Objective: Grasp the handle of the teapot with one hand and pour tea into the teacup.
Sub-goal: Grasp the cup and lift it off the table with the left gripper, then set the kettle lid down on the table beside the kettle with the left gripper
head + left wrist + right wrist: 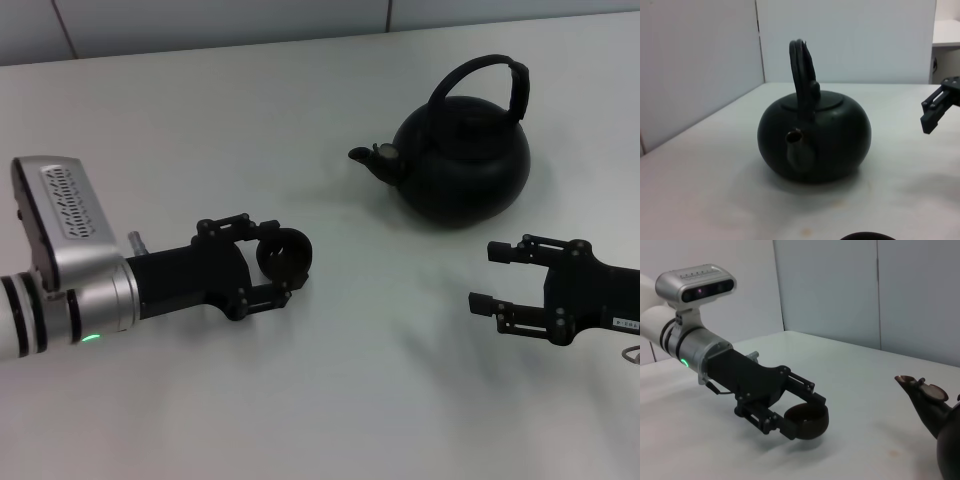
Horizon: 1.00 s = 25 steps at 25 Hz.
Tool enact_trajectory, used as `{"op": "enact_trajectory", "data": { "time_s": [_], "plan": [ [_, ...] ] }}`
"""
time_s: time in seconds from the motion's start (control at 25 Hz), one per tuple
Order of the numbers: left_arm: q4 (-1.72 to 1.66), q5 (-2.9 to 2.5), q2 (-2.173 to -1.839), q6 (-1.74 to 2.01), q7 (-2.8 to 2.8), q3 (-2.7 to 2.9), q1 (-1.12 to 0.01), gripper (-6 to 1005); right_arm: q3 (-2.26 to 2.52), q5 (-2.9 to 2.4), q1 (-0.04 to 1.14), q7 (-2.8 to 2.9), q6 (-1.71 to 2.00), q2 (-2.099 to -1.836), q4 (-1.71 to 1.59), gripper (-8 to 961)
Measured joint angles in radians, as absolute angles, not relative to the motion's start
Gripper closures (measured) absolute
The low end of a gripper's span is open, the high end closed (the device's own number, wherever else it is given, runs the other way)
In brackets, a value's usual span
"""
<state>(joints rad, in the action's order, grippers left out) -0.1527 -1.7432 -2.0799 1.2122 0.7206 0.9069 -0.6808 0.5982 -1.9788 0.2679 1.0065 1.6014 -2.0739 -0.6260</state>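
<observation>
Left end effector (281, 263) at centre-left of head view, closed around small round dark brown-black teacup (285, 254), held just above white worktop (330, 400). Large round matte black teapot (463, 170) upper right, spout toward frame left, arched black hoop handle (487, 78) upright. Right end effector (490, 277) lower right, spread wide, holding nothing.

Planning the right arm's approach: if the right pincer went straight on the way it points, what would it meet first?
Probably the teacup held in the left pincer; the right pincer points across bare table towards it, passing in front of the teapot. Depth is uncertain.
</observation>
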Motion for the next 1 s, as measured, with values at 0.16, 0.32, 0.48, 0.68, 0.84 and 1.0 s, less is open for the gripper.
{"op": "enact_trajectory", "data": {
  "time_s": [0.16,0.32,0.48,0.68,0.84,1.0],
  "plan": [
    [-0.116,-1.743,-2.08,1.176,0.709,0.907,-0.7,307,0.598,-1.979,0.268,1.006,1.601,-2.074,-0.626,244],
    [-0.101,-1.743,-2.08,1.158,0.688,0.902,-0.701,307,0.598,-1.979,0.269,1.006,1.604,-2.074,-0.626,245],
    [-0.098,-1.743,-2.08,1.155,0.685,0.901,-0.701,306,0.598,-1.979,0.271,1.006,1.605,-2.074,-0.626,245],
    [-0.095,-1.743,-2.08,1.153,0.684,0.901,-0.701,305,0.598,-1.979,0.276,1.006,1.607,-2.074,-0.626,245],
    [-0.094,-1.744,-2.08,1.151,0.684,0.901,-0.701,305,0.602,-1.978,0.278,1.006,1.606,-2.074,-0.626,245],
    [-0.094,-1.744,-2.08,1.148,0.684,0.902,-0.701,304,0.605,-1.977,0.279,1.006,1.605,-2.074,-0.626,245]
  ]
}}
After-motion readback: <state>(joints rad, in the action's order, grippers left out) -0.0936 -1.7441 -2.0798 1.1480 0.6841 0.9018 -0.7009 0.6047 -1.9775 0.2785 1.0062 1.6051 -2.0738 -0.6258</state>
